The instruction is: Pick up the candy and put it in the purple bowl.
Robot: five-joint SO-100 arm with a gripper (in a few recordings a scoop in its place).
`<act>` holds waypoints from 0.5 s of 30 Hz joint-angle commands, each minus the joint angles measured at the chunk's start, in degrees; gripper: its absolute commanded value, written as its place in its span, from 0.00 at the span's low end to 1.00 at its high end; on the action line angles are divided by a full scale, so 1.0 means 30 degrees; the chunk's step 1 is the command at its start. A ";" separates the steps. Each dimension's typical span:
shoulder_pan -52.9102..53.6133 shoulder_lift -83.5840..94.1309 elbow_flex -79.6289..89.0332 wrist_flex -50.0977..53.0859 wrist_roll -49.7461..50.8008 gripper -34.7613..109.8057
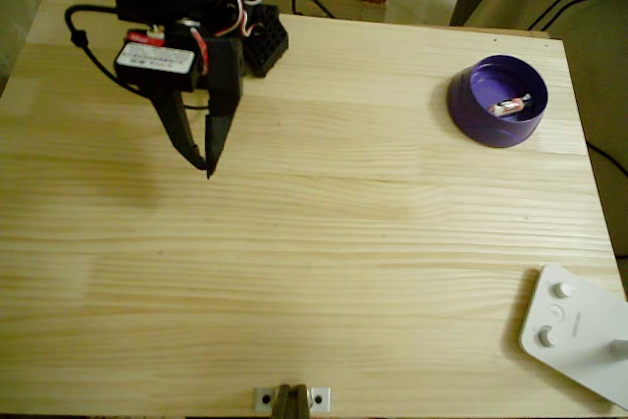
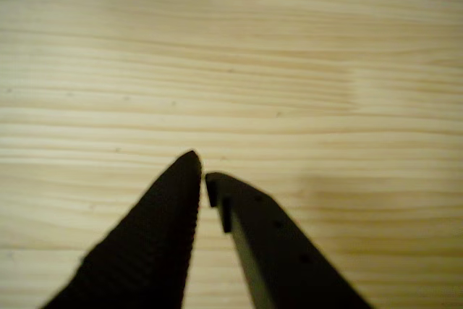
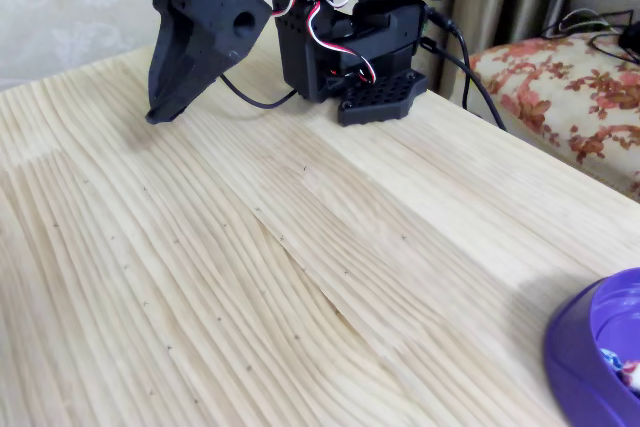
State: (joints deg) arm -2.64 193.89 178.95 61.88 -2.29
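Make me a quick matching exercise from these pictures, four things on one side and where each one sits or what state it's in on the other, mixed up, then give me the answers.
Things:
1. candy
2. purple bowl
3. gripper
4. white device with knobs

Places or states:
A. nearly shut, holding nothing, over bare wood at the overhead view's upper left
B. lying inside the bowl
C. at the table's lower right corner in the overhead view
D. standing on the table at the overhead view's upper right

Pairs: 1-B, 2-D, 3-A, 4-C
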 commanded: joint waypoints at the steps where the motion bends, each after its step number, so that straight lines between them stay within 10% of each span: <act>1: -0.0205 0.1318 -0.0176 0.0146 -0.0146 0.24; 15: -0.1992 0.1318 -0.0117 -0.0146 0.1436 0.24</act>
State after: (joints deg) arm -5.19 193.89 178.95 61.88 1.14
